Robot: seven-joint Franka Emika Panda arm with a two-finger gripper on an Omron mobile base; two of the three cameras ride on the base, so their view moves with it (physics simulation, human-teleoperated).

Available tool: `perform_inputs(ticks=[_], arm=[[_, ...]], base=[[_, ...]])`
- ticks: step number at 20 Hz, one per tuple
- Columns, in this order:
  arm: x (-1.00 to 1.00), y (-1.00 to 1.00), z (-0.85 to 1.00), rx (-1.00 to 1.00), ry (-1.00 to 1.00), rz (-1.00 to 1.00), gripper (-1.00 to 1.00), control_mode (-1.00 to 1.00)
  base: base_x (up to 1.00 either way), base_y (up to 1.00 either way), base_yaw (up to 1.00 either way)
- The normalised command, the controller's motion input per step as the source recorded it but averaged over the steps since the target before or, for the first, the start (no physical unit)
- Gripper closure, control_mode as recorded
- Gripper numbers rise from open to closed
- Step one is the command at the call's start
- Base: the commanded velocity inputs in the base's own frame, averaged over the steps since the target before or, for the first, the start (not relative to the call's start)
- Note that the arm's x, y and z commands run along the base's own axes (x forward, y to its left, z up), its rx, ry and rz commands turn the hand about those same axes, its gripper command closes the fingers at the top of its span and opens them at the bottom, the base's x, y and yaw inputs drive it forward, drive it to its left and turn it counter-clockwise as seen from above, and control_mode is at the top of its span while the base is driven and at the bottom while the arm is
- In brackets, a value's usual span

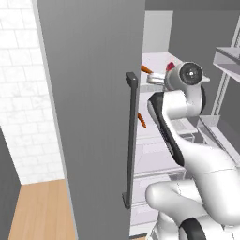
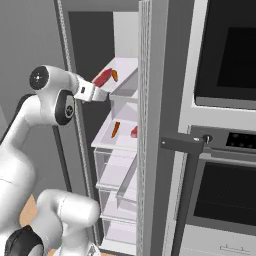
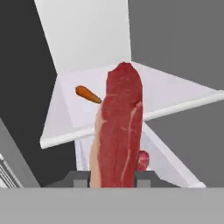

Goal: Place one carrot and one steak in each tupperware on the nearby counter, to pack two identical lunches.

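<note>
gripper: my gripper [image 3: 114, 178] was pinching a steak [image 3: 117, 131] that stood on end between the fingers, in front of the upper fridge shelf [image 2: 131, 67].
upper shelf: i saw one carrot [image 3: 87, 94] lying on it, beside the held steak.
lower shelf [image 2: 120, 141]: i saw a second carrot [image 2: 115, 129] there, with another steak [image 2: 134, 132] near it at the door side.
fridge door [image 1: 93, 117]: it stood open.
</note>
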Motion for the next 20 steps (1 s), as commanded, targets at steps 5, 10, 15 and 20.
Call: perform_inputs(ticks=[5,10,15,20], arm=[[-1.00,-0.03,-1.00,-0.11,0.54,0.06,1.00,-1.00],[-0.62,0.06,-0.67,-0.06,0.12,0.09,1.00,-1.00],[-0.54,0.10,-0.29,0.00,0.01,0.07,1.00,1.00],[0.00,0.00,0.00,0.00,0.00,0.00,1.00,1.00]], base=[[0.00,0.00,0.00],[0.00,0.00,0.00],[-0.20,0.07,0.02],[-1.00,0.41,0.04]])
